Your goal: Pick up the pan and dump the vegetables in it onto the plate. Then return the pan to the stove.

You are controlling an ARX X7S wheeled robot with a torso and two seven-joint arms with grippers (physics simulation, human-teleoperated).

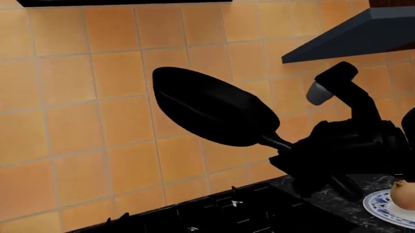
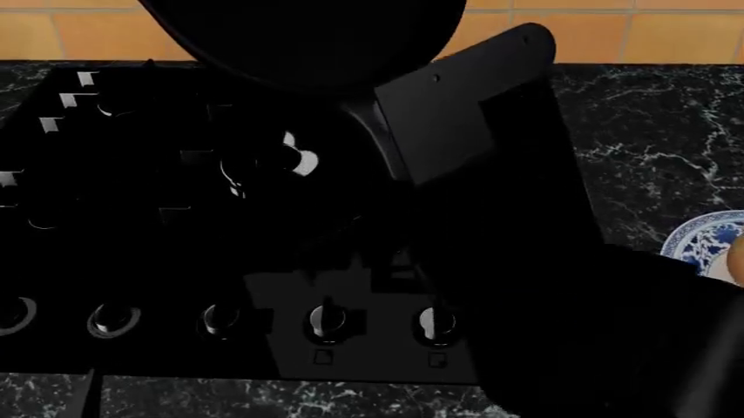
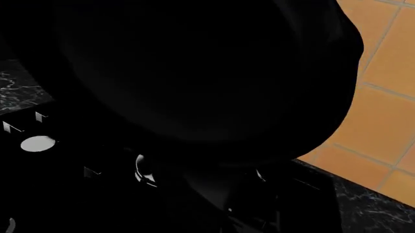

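I am holding the pan (image 1: 211, 107) up in the air with my right end effector (image 1: 304, 158), which is gripping the long handle partway along. In the left wrist view the pan is sitting in the middle of the frame, tilted, in front of the orange wall tiles (image 1: 71, 97). The stove (image 2: 174, 218) is lying below it, filling the left and middle of the head view, with its knobs (image 2: 326, 324) in a row near the bottom. The onion (image 1: 403, 193) is resting on the plate (image 1: 379, 206) in the lower right corner of the left wrist view. The plate is sitting on the dark marble worktop (image 2: 651, 139), to the right of the stove. My left end effector is not showing, so I cannot tell how it is standing
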